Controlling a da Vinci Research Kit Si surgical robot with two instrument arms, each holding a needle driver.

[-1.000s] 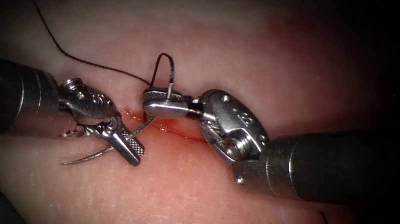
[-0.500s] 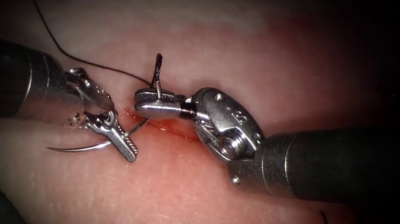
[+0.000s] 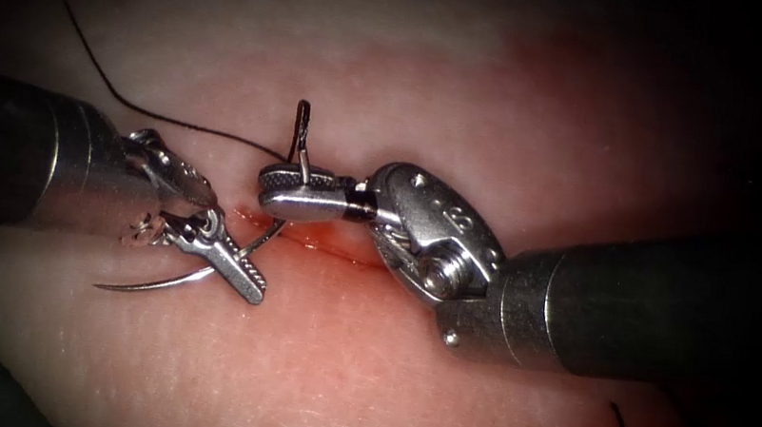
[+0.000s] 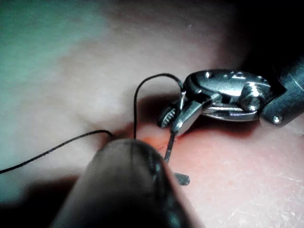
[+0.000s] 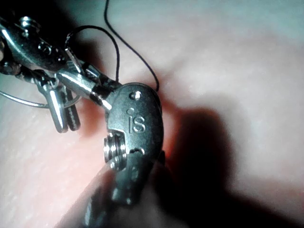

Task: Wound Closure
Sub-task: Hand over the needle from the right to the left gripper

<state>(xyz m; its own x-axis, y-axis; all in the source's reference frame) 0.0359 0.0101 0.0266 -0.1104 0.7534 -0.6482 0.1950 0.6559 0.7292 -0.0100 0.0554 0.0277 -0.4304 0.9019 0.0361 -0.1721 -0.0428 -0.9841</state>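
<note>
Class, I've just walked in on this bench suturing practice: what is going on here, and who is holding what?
The left tool grips the curved needle near its middle; the tip points left, free above the tissue. The needle's rear part is clear of the cut. The right tool is shut on the needle's tail end, where the black thread attaches, loops up and trails to the left side of the cut.

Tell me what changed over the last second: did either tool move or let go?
The left tool, gripping the needle mid-curve, drew back leftward, swinging the tip left. The right tool, shut at the needle's thread end, shifted slightly left; the thread loop narrowed. Neither let go. The tissue is unchanged.
</note>
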